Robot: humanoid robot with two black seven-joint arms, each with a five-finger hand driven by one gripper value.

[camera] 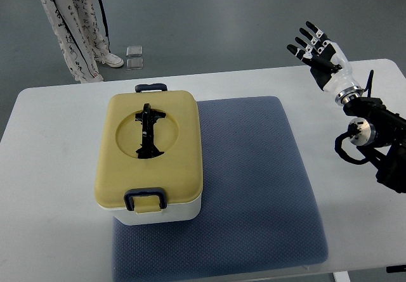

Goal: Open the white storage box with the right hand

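Note:
The storage box (150, 150) has a white body and a pale yellow lid with a black folding handle (148, 132) in a round recess. Dark clasps sit at its near end (146, 199) and far end (151, 87); the lid lies flat on the body. It stands on the left part of a blue-grey mat (254, 187). My right hand (315, 49) is raised at the far right of the table, fingers spread, holding nothing, well away from the box. The left arm is out of view.
The white table (51, 168) carries the mat and box. A person in patterned trousers (73, 22) stands on the floor beyond the far left corner. Two small clear squares (134, 57) lie on the floor nearby.

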